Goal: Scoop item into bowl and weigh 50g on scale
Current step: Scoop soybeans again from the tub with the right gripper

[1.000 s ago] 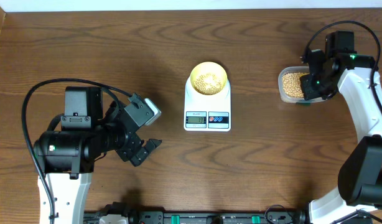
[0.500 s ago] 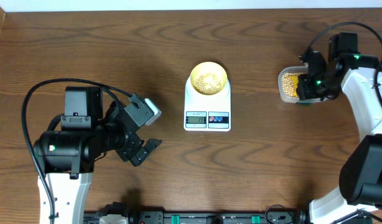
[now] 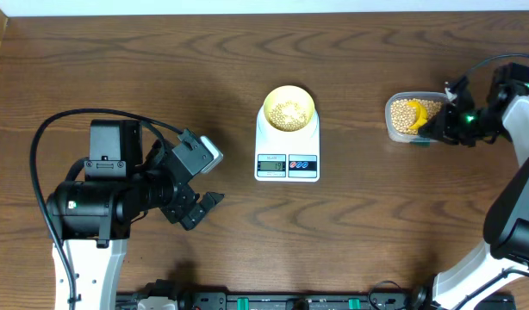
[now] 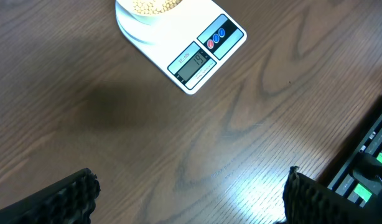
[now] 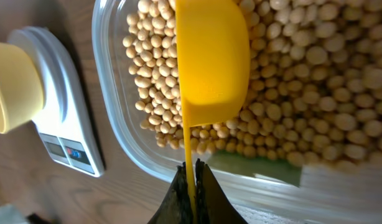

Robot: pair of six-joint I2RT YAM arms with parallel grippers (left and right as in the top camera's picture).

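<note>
The display point(image 3: 271, 164) on the scale point(image 3: 287, 145) was too small to read overhead; the bowl point(image 4: 130, 15) was cut off at the left wrist view's top edge.

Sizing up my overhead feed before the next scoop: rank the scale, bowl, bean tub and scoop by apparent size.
1. scale
2. tub
3. bowl
4. scoop

right arm point(image 3: 508, 110) swung out rightward, yellow scoop point(image 3: 417, 116) now uncovered over beans point(image 3: 401, 110)
</note>
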